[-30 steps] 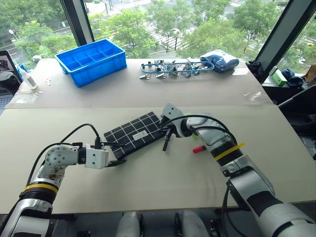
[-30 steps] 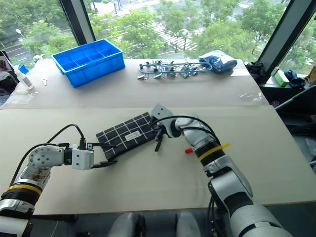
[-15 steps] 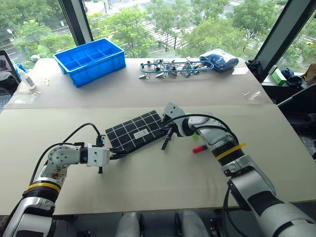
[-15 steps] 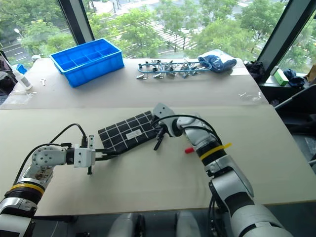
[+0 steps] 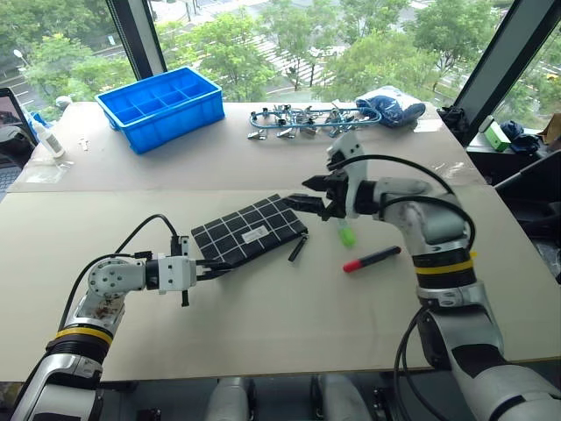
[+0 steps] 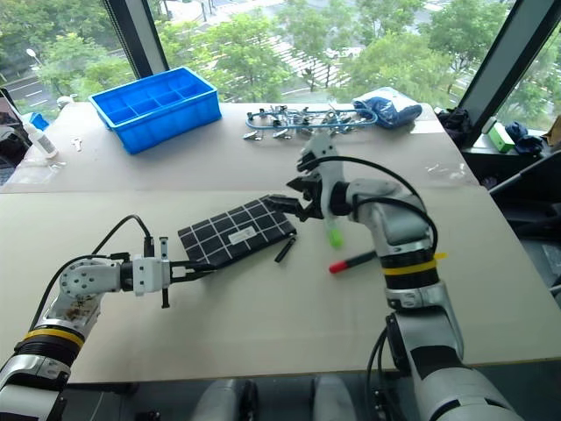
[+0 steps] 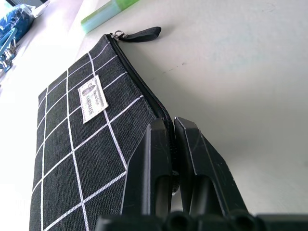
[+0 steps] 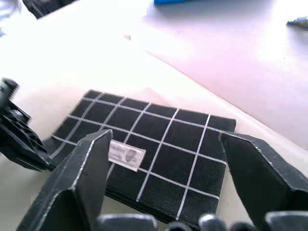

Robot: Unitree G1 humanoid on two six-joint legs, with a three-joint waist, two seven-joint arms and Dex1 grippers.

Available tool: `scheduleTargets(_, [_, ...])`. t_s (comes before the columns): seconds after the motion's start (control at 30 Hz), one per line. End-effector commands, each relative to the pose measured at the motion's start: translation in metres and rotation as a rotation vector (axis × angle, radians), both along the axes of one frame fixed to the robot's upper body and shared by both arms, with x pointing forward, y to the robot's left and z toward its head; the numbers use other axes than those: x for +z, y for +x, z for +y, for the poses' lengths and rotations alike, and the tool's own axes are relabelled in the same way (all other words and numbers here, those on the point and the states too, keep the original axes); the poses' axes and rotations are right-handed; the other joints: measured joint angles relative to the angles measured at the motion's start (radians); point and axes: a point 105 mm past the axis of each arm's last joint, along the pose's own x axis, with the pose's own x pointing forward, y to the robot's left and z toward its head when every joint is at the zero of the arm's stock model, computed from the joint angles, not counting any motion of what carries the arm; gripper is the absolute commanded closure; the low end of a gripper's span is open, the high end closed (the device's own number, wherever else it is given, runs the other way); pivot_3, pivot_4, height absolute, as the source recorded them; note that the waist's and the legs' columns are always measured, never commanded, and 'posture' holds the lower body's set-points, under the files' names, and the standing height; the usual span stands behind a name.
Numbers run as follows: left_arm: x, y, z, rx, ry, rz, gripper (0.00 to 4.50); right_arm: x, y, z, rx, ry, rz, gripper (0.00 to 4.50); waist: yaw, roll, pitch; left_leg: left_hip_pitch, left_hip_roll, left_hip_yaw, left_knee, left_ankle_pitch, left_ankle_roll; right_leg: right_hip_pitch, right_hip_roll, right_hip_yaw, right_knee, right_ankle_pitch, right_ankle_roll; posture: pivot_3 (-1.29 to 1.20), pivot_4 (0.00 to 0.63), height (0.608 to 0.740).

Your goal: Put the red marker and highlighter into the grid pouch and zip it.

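The grid pouch (image 5: 250, 232) lies flat mid-table, black with white lines and a small white label, its zipper edge facing me. Its black pull strap (image 5: 298, 248) trails off the right end. My left gripper (image 5: 215, 270) is shut on the pouch's near left corner, its fingers (image 7: 156, 144) pinching the zipper edge. Up in the air above the pouch's right end hangs my right gripper (image 5: 307, 200), wide open and holding nothing. The green highlighter (image 5: 347, 235) rests on the table just right of the pouch. Further right, nearer me, lies the red marker (image 5: 372, 259).
A blue compartment bin (image 5: 162, 105) stands at the back left. A row of metal clips (image 5: 302, 121) and a blue bag (image 5: 390, 105) lie along the far table. A white bottle (image 5: 48, 140) is at the far left edge.
My right gripper has let go at the pouch's right end, opened wide, and risen up and to the right, uncovering the highlighter. The left gripper keeps its hold on the pouch corner.
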Motion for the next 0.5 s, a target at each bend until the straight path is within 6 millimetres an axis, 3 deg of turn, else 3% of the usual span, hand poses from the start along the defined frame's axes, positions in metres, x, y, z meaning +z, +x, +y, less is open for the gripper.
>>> scheduleTargets(0.03, [0.010, -0.001, 0.000, 0.001, -0.033, -0.037, 4.50, -0.011, -0.017, -0.035, 0.001, -0.162, -0.063, 0.05, -0.001, 0.000, 0.000, 0.000, 0.000, 0.000, 0.000, 0.000, 0.000, 0.000, 0.000, 0.000, 0.000, 0.000, 0.000, 0.00, 0.150, 0.740])
scheduleTargets(0.17, [0.007, -0.003, -0.002, -0.016, -0.027, -0.027, 4.50, -0.038, -0.039, -0.069, 0.040, -0.348, -0.009, 0.05, -0.001, 0.000, 0.000, 0.000, -0.001, 0.001, 0.000, 0.000, 0.000, 0.000, 0.000, 0.002, 0.000, 0.000, 0.001, 0.00, 0.150, 0.740])
scheduleTargets(0.3, [0.007, 0.000, -0.003, -0.018, -0.028, -0.027, 4.50, -0.040, -0.033, -0.078, 0.008, -0.360, -0.015, 0.05, -0.016, 0.000, 0.000, 0.003, 0.000, 0.001, 0.000, 0.000, 0.000, 0.000, 0.001, 0.004, 0.001, 0.000, 0.001, 0.00, 0.150, 0.740])
scheduleTargets(0.4, [0.008, 0.002, -0.006, -0.021, -0.035, -0.033, 4.50, -0.035, -0.026, -0.057, 0.021, -0.295, -0.043, 0.05, -0.015, 0.000, 0.000, 0.005, 0.001, 0.001, 0.000, 0.000, 0.000, 0.001, 0.002, 0.004, 0.001, 0.000, 0.001, 0.00, 0.150, 0.740])
scheduleTargets(0.5, [0.009, 0.003, -0.009, -0.029, -0.042, -0.036, 4.50, -0.041, -0.019, -0.017, 0.053, -0.183, 0.008, 0.05, -0.015, 0.000, 0.000, 0.005, 0.001, 0.001, 0.000, 0.000, 0.000, 0.001, 0.002, 0.004, 0.001, 0.000, 0.001, 0.00, 0.150, 0.740])
